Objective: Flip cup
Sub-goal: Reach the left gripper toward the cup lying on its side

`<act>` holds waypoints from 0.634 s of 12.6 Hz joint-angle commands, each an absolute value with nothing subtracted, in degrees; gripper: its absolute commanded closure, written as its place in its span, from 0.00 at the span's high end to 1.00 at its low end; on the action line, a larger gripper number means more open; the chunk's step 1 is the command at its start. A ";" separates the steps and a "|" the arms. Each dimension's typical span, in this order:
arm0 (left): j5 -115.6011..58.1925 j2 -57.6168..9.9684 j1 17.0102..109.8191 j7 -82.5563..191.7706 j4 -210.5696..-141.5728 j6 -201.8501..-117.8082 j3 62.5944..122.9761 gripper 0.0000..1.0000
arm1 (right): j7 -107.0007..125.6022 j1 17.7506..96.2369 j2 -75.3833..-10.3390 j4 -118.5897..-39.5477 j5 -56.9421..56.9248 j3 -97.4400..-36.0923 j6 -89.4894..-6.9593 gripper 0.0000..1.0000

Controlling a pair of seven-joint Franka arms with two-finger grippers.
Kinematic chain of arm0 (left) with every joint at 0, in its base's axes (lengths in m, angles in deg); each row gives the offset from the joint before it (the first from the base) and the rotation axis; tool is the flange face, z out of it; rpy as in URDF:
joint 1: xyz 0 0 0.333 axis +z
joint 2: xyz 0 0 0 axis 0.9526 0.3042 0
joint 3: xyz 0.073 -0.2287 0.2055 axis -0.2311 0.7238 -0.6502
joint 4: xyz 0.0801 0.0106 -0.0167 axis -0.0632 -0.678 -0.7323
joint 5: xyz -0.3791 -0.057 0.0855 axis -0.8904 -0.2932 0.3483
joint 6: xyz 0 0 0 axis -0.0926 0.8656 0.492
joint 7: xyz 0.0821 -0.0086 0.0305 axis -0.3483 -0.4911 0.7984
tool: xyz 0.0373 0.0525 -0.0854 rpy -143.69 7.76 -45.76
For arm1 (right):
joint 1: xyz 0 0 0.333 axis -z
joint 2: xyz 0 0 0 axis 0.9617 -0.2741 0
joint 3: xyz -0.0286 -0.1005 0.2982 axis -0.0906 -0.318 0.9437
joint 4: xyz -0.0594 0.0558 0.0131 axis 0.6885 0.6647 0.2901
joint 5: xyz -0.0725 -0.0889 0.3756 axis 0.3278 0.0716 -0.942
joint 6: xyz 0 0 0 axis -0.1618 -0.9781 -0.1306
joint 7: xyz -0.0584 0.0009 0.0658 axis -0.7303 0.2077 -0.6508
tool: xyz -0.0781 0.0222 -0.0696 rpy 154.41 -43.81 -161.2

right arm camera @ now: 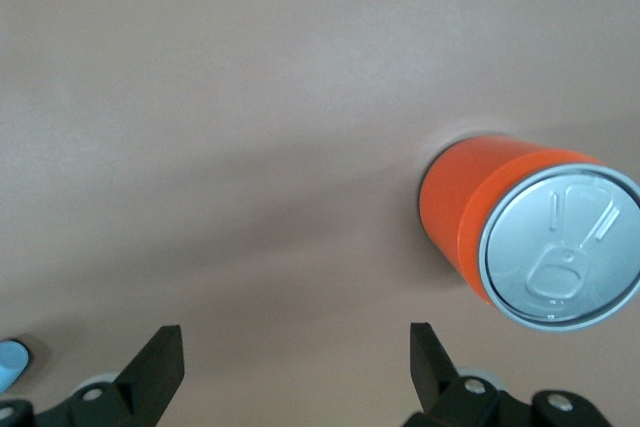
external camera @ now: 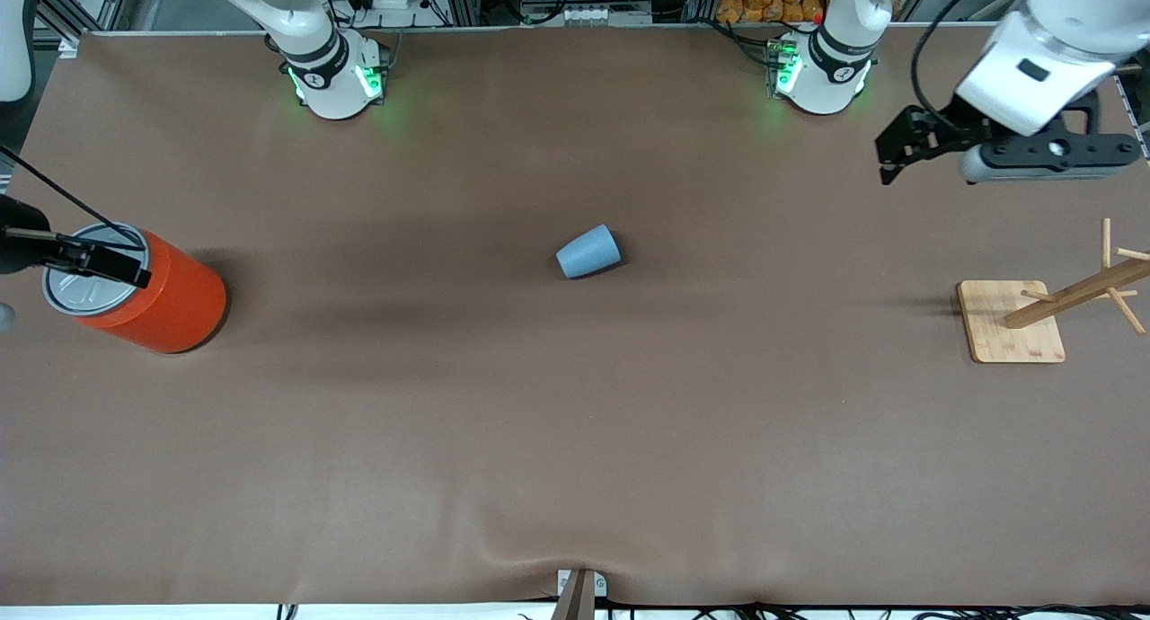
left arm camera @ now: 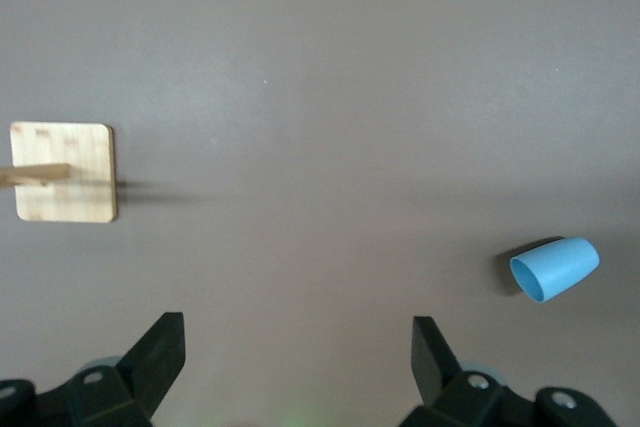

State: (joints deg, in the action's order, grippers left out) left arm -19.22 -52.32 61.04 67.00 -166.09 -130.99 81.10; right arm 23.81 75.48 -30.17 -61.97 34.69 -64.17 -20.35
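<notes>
The small light-blue cup (external camera: 588,251) lies on its side on the brown table mat near the middle, its wider end toward the left arm's end of the table. It also shows in the left wrist view (left arm camera: 555,268), and a sliver of it shows at the edge of the right wrist view (right arm camera: 10,362). My left gripper (external camera: 894,157) is open and empty in the air at the left arm's end of the table, well away from the cup; it is also in its own wrist view (left arm camera: 298,332). My right gripper (external camera: 108,259) is open and empty, up by the orange can; it is also in its own wrist view (right arm camera: 296,342).
A large orange can (external camera: 153,296) with a grey pull-tab lid stands at the right arm's end of the table, also in the right wrist view (right arm camera: 500,217). A wooden peg rack on a square base (external camera: 1011,323) stands at the left arm's end, also in the left wrist view (left arm camera: 63,172).
</notes>
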 commanded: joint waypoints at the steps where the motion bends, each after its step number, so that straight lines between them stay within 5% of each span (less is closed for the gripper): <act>1: -19.54 -51.12 61.04 70.91 -166.18 -130.47 82.72 1.00 | 28.12 74.97 -26.17 -67.31 33.32 -65.27 -22.16 1.00; 8: -20.06 -42.52 56.04 75.30 -166.27 -134.24 86.41 1.00 | 18.83 73.92 -25.22 -64.86 30.60 -71.25 -17.71 1.00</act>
State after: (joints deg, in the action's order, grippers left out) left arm -19.36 -45.75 57.95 72.67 -166.76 -133.02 85.49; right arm 20.26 75.39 -28.26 -64.12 32.12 -70.91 -20.72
